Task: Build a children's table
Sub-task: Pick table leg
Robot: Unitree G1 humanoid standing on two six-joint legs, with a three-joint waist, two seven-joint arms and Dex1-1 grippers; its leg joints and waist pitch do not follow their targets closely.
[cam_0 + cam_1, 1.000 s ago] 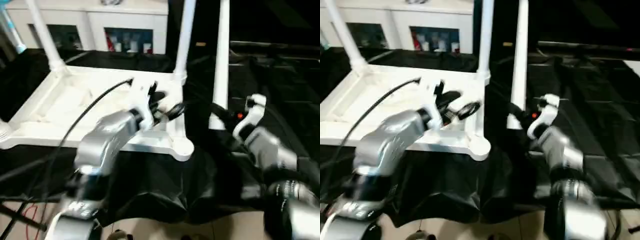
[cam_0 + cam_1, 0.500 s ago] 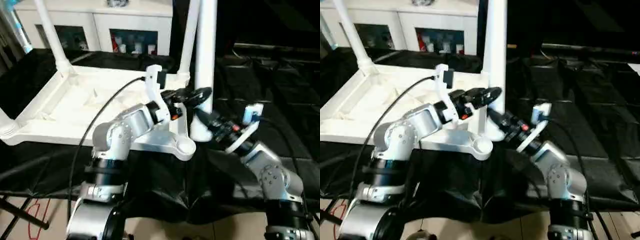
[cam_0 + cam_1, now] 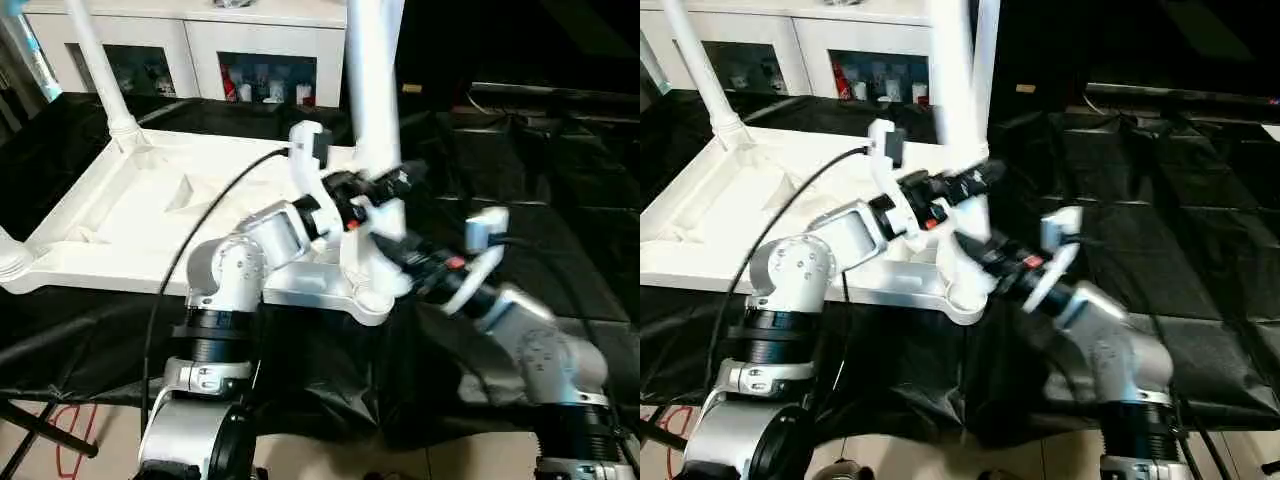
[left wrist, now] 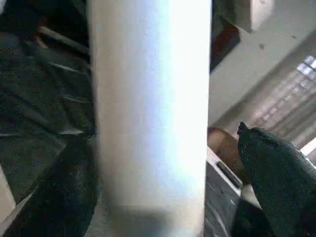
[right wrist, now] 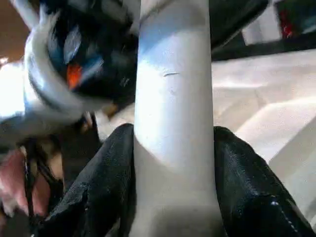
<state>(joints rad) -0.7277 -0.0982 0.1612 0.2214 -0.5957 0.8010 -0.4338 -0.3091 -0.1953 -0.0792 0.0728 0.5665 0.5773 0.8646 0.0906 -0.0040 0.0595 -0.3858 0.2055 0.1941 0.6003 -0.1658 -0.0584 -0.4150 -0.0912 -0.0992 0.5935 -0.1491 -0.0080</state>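
The white tabletop [image 3: 150, 215] is seen lying upside down on a worktop [image 3: 560, 230] that is covered with black cloth. Its ribbed underside is turned up. A far leg [image 3: 95, 70] is stood upright in a far corner, and another is seen behind the near one. A near leg [image 3: 372, 110] is held upright over the near corner socket [image 3: 372, 300]. The right gripper [image 5: 173, 163] is closed on this leg low down, with its jaws pressed on both sides. The left gripper [image 4: 163, 163] is placed higher on the same leg, with its jaws spread wide, one finger apart from it. A white cabinet [image 3: 200, 45] with glass doors is seen behind the worktop.
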